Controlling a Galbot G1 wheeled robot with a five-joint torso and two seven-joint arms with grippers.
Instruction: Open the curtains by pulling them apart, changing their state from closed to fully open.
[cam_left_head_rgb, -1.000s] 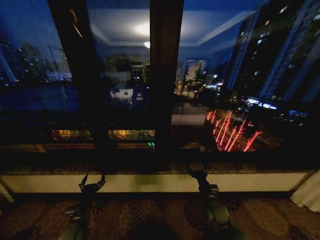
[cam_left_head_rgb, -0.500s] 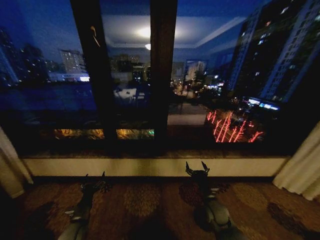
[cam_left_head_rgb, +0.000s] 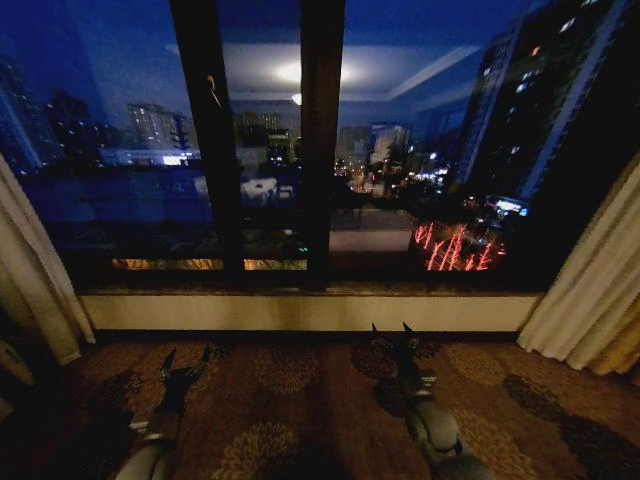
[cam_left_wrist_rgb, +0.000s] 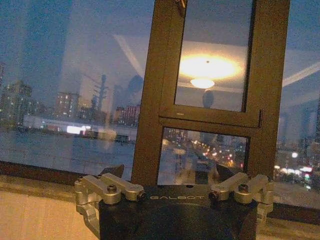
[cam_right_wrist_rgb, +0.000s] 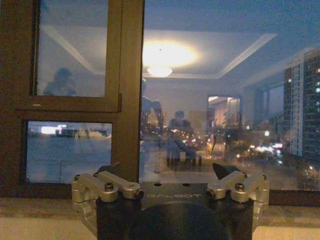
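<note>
Fingers (cam_left_head_rgb: 166, 359) on our left gripper (cam_left_head_rgb: 186, 358) stand apart with nothing between them, held up level at window height; the right gripper (cam_left_head_rgb: 391, 333) sits a little farther forward, its fingers (cam_left_head_rgb: 407, 329) likewise spread and empty. Both arms reach ahead from the lower edge of the head view, well apart from each other and touching neither fabric nor wall. In the wrist views we see each gripper's dark fingertips parted above the metal linkages, pointing at the glass. Beyond the carpet runs a pale low sill (cam_left_head_rgb: 310, 312) beneath the window (cam_left_head_rgb: 430, 150) — a dark vertical frame (cam_left_head_rgb: 322, 140) stands near its middle, with a night city and red lights outside and a ceiling lamp reflected in the panes. The curtains (cam_left_head_rgb: 35, 270) hang gathered at the far sides: one bunch at the left edge, the other (cam_left_head_rgb: 590, 290) at the right edge — the glass between them is uncovered.
</note>
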